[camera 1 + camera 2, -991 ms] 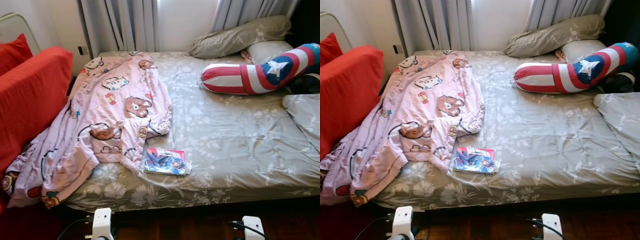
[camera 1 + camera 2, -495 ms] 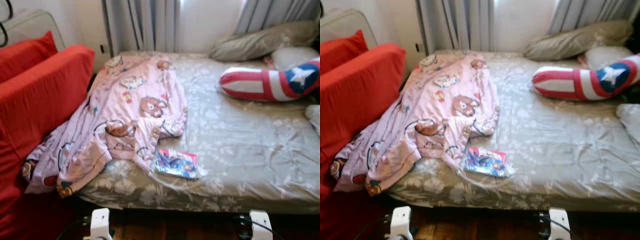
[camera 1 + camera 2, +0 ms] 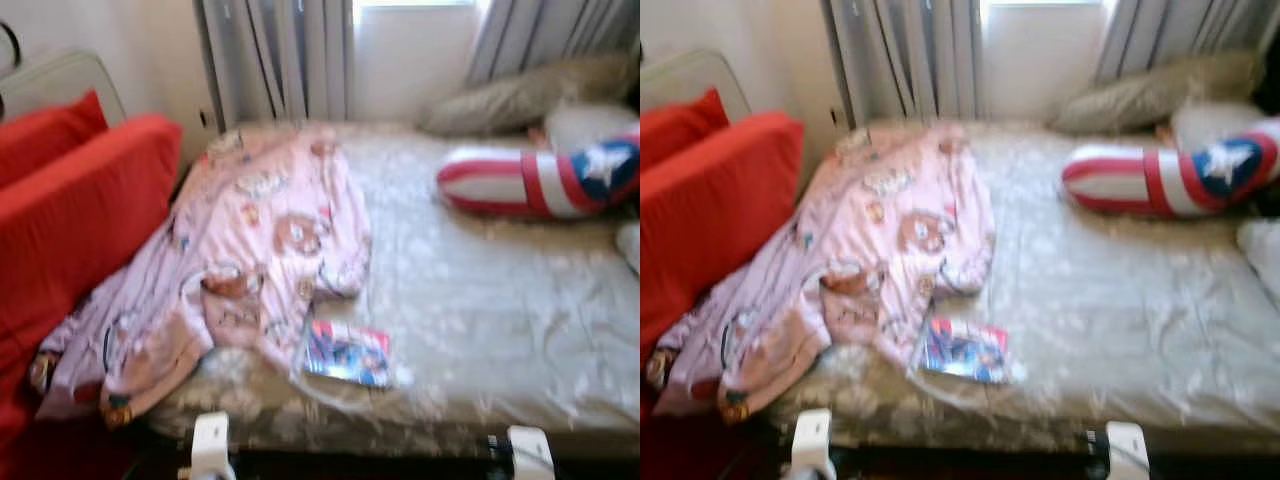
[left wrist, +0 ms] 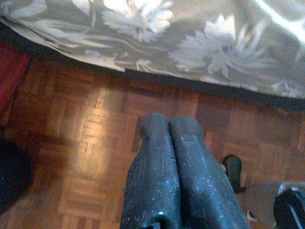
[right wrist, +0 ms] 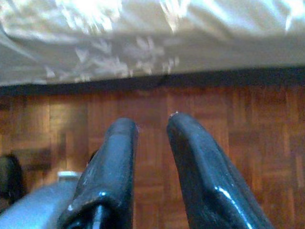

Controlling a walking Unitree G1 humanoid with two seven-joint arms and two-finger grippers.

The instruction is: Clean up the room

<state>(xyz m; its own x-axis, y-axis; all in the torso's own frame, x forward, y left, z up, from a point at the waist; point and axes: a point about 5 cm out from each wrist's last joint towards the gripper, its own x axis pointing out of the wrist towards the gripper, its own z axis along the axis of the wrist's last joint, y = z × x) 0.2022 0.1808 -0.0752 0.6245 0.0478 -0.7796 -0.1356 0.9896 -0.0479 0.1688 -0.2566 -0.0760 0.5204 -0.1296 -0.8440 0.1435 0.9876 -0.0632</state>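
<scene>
The robot stood at the bed (image 3: 480, 300) — approach step. A comic book (image 3: 347, 352) lay near the edge beside the pink blanket (image 3: 260, 240). Left gripper (image 4: 171, 129) pressed together, right gripper (image 5: 151, 133) slightly spread, both low over the floor — next, probably raise an arm.

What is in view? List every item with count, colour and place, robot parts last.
bed: one, grey-green floral sheet, filling the middle of the scene.
blanket: one, pink with cartoon bears, on the bed's left side, spilling over the edge.
book: one, blue and red cover, near the bed's front edge, beside the blanket.
bolster: one, red, white and blue with a star, at the far right.
pillows: at least two, grey-green, by the curtains.
sofa: one, red, left of the bed.
curtains: grey, along the back wall.
floor: wooden parquet, below the bed.
left tool: black, shut, above the floor.
right tool: black, open, above the floor.
</scene>
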